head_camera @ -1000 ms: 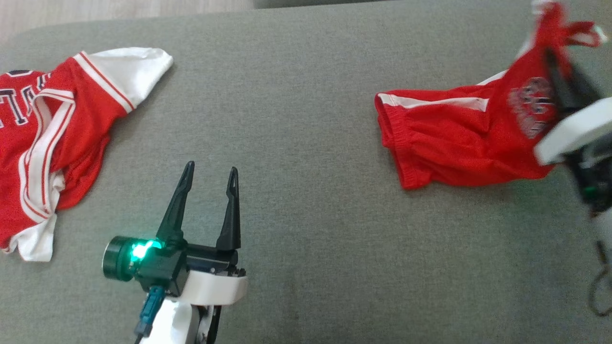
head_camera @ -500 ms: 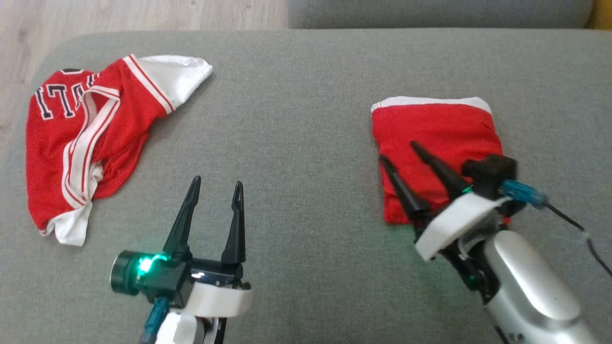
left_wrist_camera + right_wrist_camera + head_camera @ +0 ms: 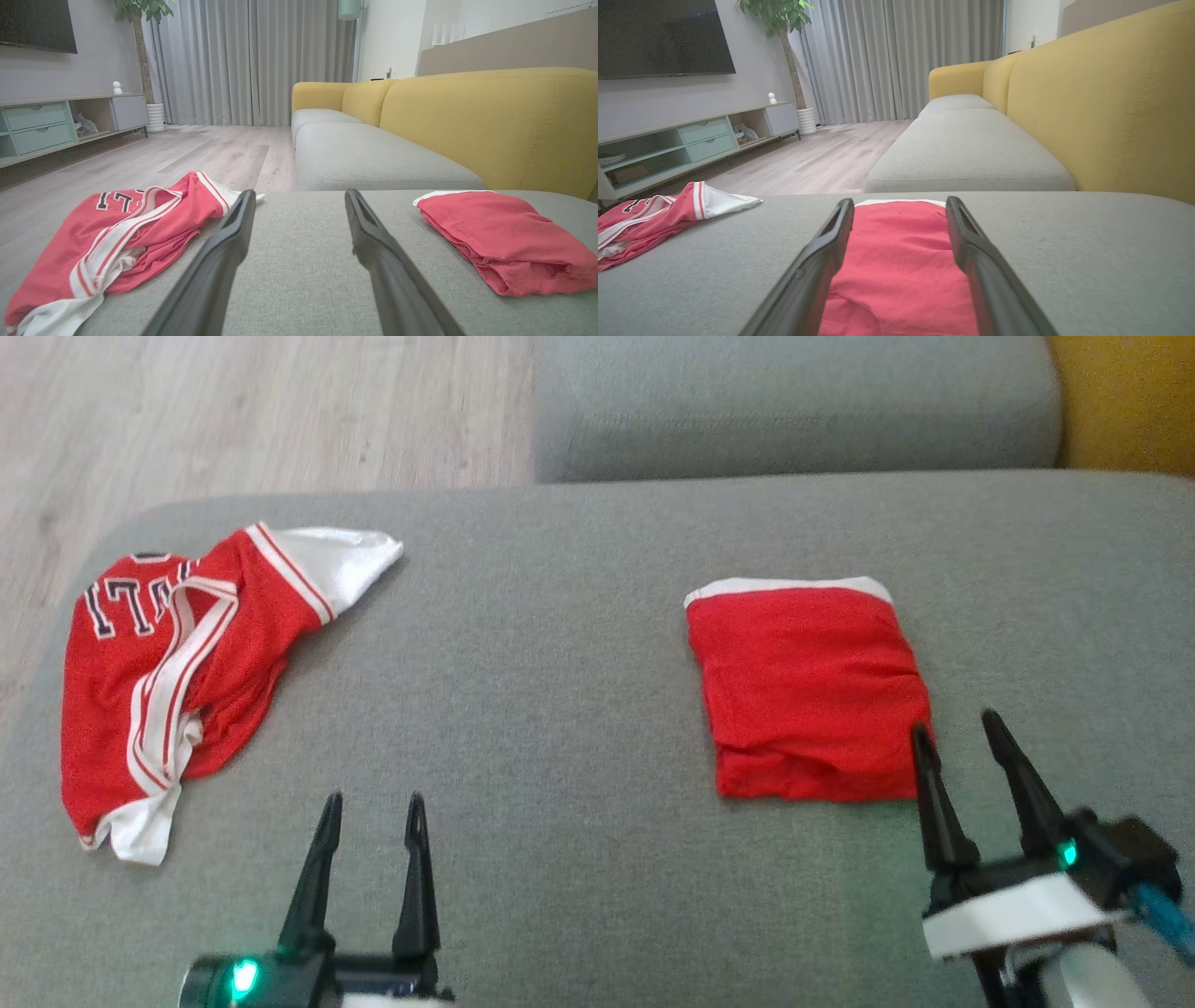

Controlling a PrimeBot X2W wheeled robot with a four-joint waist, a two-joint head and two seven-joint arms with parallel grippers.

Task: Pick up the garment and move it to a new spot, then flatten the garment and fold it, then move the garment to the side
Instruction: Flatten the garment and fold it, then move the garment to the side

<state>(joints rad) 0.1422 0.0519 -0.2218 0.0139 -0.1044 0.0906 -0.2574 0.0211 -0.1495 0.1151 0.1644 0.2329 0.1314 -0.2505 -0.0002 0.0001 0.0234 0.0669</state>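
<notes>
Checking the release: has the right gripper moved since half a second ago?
Yes. The right gripper drew back toward the robot: from across the folded shorts to their near right corner.

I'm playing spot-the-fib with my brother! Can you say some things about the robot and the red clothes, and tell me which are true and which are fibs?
1. The folded red garment lies flat on the grey cushion. True.
2. The right gripper is squeezing that garment. False: its jaws are open and empty, by the garment's near right corner.
3. The jersey is neatly folded. False: it lies crumpled on the left.
4. The left gripper is open and holds nothing. True.
5. The sofa's backrest is blue. False: it is yellow.
</notes>
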